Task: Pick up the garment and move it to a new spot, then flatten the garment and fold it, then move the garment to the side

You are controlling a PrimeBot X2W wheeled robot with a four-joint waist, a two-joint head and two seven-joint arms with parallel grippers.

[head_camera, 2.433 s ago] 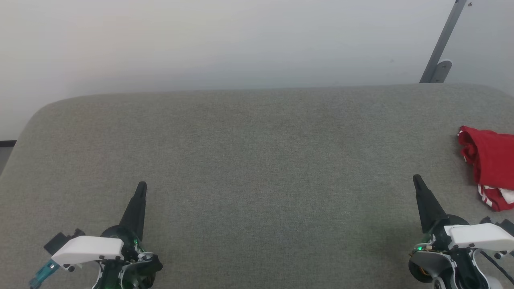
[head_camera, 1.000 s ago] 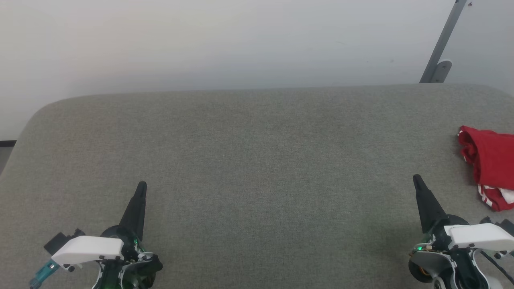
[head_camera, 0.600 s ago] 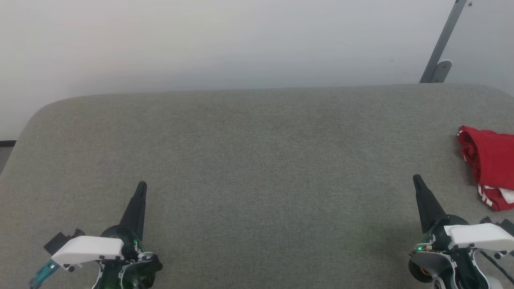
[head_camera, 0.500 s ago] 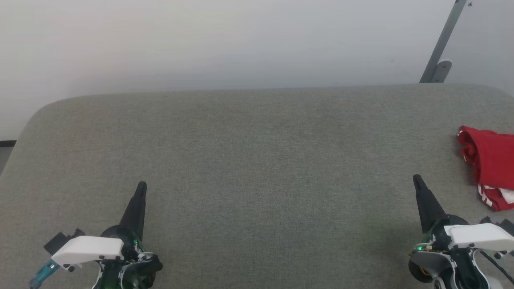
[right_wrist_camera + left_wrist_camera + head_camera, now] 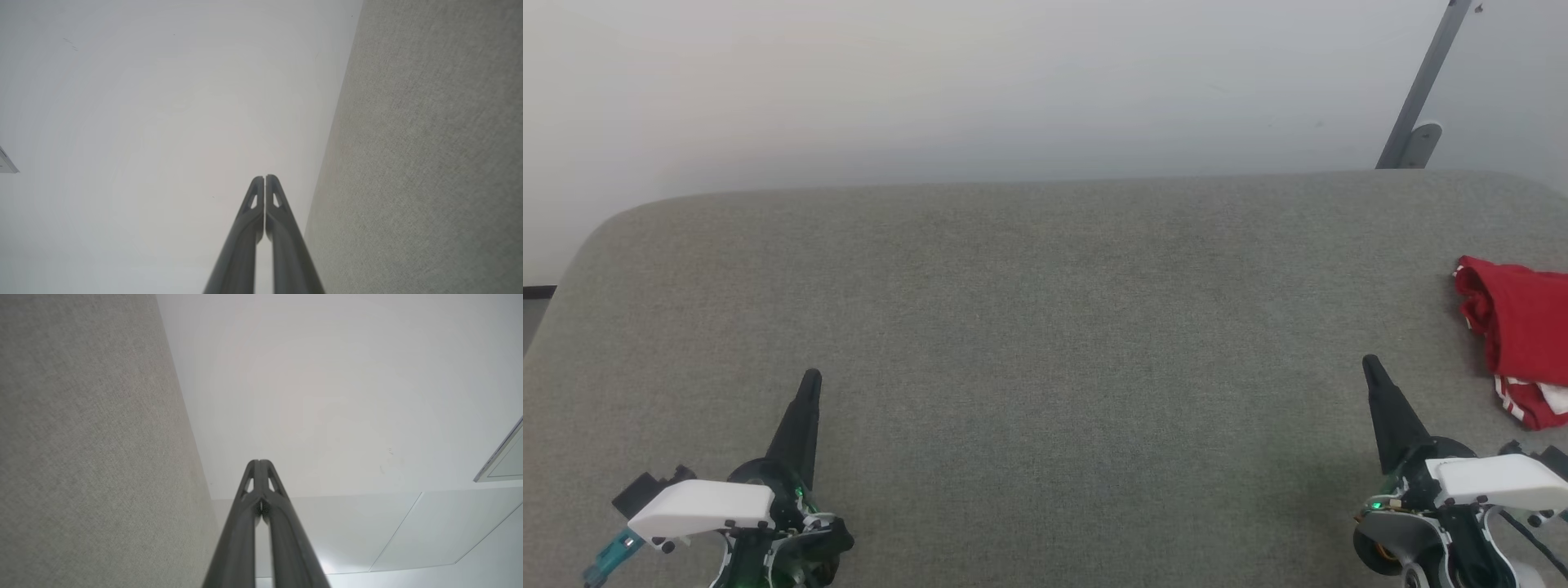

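— Checking tools first. Jaws?
— Left gripper (image 5: 810, 377): fingers pressed together to one point, nothing in them. Right gripper (image 5: 1369, 361): same, closed tight, empty. Wrist views agree: hairline seam between the fingers.
— Position?
— Low corners of the head view, left one lower left, right one lower right, tips pointing away from the robot over the grey padded surface (image 5: 1045, 327).
— Anything around or in the way?
— Pale wall (image 5: 1013, 82) behind the surface. Grey metal strut (image 5: 1421, 90) leaning at the far right, well apart from both tools. A strip of grey surface lies between the right gripper and the garment (image 5: 1523, 331).
— Where exactly?
— Bunched on the surface at the right edge of the head view, partly cut off by the frame. Red, red-white stripe trim at its near end. It sits right of the right gripper and a little beyond its tip, near but apart; well apart from the left gripper.
— Readable text?
— Can't make out any lettering in that crumple.
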